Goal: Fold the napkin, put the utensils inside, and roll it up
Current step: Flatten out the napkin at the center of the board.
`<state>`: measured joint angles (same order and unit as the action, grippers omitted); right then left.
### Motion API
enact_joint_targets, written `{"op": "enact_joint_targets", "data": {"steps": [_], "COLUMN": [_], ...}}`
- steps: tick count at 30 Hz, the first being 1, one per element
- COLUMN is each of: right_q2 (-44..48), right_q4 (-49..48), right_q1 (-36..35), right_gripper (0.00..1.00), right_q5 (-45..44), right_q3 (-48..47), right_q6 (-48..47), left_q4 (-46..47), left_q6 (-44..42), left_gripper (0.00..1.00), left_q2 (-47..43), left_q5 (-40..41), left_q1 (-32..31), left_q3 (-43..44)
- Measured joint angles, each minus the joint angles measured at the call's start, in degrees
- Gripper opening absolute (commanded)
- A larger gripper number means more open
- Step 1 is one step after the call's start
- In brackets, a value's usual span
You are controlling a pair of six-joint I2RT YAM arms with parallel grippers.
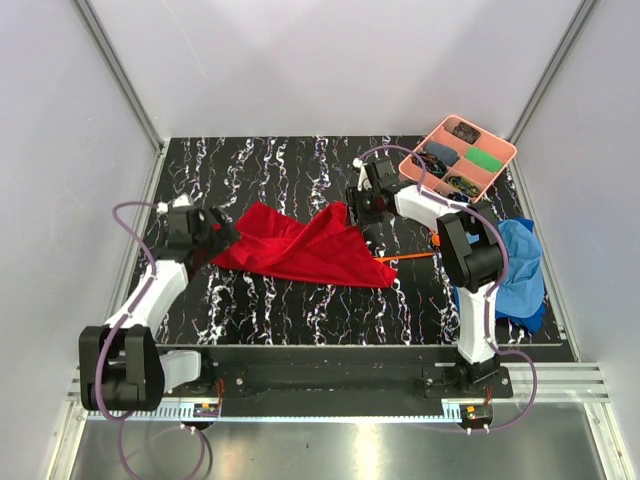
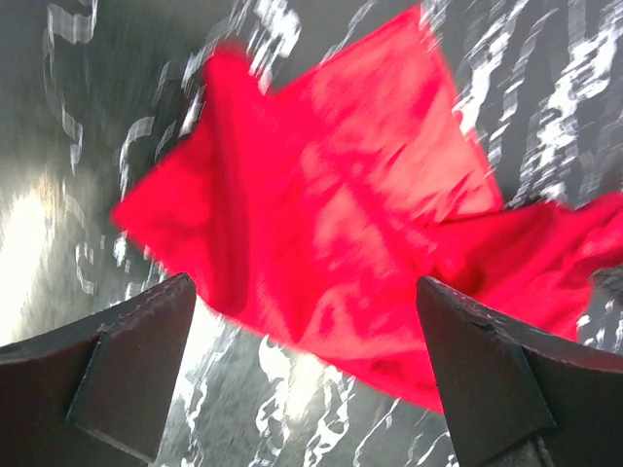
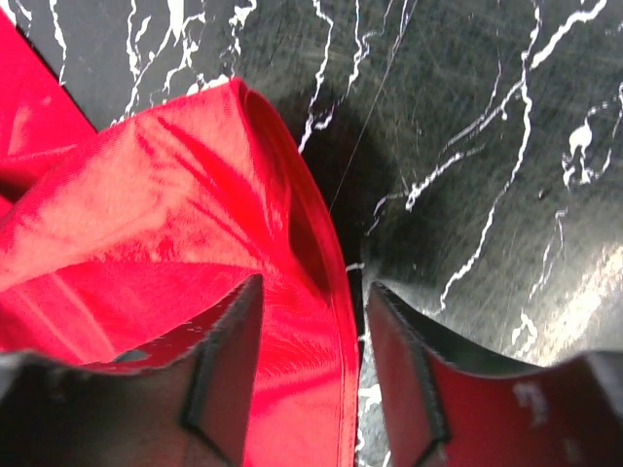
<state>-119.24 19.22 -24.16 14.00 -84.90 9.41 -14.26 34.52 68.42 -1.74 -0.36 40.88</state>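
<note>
The red napkin [image 1: 305, 248] lies crumpled and partly folded over in the middle of the marble table. My left gripper [image 1: 225, 235] hangs at its left tip with jaws wide open and nothing between them; in the left wrist view the napkin [image 2: 331, 195] spreads ahead of the gripper [image 2: 307, 321]. My right gripper [image 1: 355, 208] is at the napkin's raised far right corner. Its jaws [image 3: 313, 287] straddle the hemmed edge of the napkin [image 3: 146, 224], with a gap still showing beside the right finger [image 3: 409, 370]. One orange utensil [image 1: 405, 258] lies just right of the napkin.
A pink tray [image 1: 458, 157] with small dark and green items stands at the back right. A blue cloth [image 1: 520, 265] is bunched at the right edge behind the right arm. White walls enclose the table [image 1: 300, 170] on three sides.
</note>
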Motion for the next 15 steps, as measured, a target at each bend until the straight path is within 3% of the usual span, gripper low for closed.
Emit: {"op": "enact_joint_targets", "data": {"steps": [6,13,15], "right_q2": [-1.6,-1.6,-1.6], "right_q4": [-0.1,-0.5,-0.8], "right_q1": [0.0,0.0,0.0], "right_gripper": [0.44,0.18,0.17], "right_q5": [-0.3,-1.0,-0.9], "right_q3": [-1.3,-1.3,-1.3], "right_q6": [-0.7,-1.9,-2.1], "left_q4": [2.5,5.6,6.7], "left_q6": [4.8,8.8,9.9], "left_gripper": [0.99,0.99,0.99], "left_q2": [-0.7,-4.0,-5.1], "left_q5": [0.2,2.3,2.7], "left_q1": [1.9,4.1,5.2], "left_q3": [-8.8,-12.4,-13.9]}}
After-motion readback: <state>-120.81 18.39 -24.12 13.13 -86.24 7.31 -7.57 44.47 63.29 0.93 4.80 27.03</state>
